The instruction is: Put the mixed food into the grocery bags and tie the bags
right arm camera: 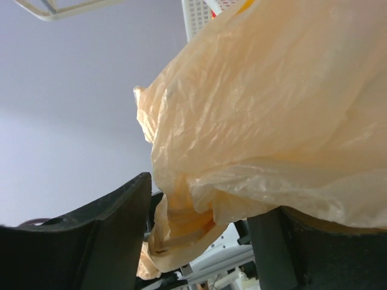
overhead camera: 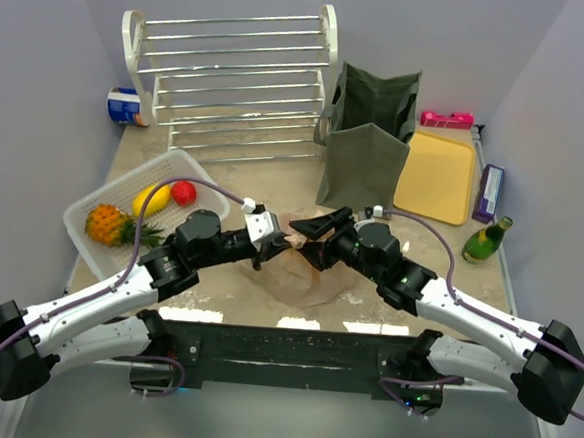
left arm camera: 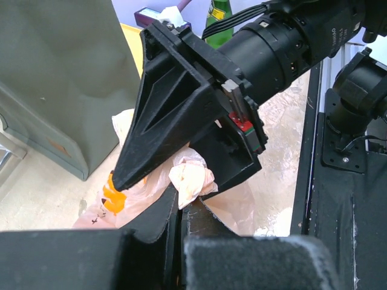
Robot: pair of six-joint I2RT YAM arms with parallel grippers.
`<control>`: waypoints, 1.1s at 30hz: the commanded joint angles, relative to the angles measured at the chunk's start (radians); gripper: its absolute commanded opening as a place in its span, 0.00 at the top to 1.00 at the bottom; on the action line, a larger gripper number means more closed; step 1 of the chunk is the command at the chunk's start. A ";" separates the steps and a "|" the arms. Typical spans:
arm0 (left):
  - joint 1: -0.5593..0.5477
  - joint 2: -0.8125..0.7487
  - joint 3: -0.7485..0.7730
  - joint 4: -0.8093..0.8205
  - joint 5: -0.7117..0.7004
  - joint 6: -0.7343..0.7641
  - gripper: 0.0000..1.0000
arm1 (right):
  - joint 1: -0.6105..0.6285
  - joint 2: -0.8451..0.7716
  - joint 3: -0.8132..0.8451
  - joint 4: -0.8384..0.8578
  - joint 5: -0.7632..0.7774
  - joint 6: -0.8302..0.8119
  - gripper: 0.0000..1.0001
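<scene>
You work in robot lab cell, not real kitchen or shop. Signs:
- plain grey partition walls [overhead camera: 42, 61] box workspace on three sides, no windows, no fittings
- both arms bolted to black base plate [overhead camera: 293, 344] behind your grippers
- marble-look tabletop [overhead camera: 274, 183] dressed with staged grocery props
- peach plastic bag [overhead camera: 308, 280] between left gripper [overhead camera: 275, 240] and right gripper [overhead camera: 316, 231]
- green tote [overhead camera: 368, 134] just beyond right gripper, wire rack [overhead camera: 237, 75] farther beyond
- white basket [overhead camera: 71, 219] with pineapple [overhead camera: 106, 224] and lemon [overhead camera: 151, 199] left of left gripper
- yellow tray [overhead camera: 435, 174] and green bottle [overhead camera: 486, 241] right of right gripper
</scene>
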 commanded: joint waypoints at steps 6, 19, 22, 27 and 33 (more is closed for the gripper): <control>-0.063 -0.022 -0.008 0.015 -0.064 0.059 1.00 | 0.004 -0.011 0.015 0.037 0.142 -0.012 0.51; -0.129 0.015 0.000 -0.017 -0.104 0.073 1.00 | 0.004 0.033 0.064 0.080 0.182 -0.083 0.68; -0.141 0.018 0.002 -0.023 -0.126 0.071 1.00 | 0.004 0.020 0.077 0.076 0.205 -0.113 0.81; -0.153 0.035 0.005 -0.008 -0.107 0.036 1.00 | 0.004 -0.008 0.080 0.106 0.225 -0.170 1.00; -0.155 0.050 0.051 -0.014 -0.142 -0.045 0.56 | 0.004 -0.005 0.022 0.245 0.230 -0.260 1.00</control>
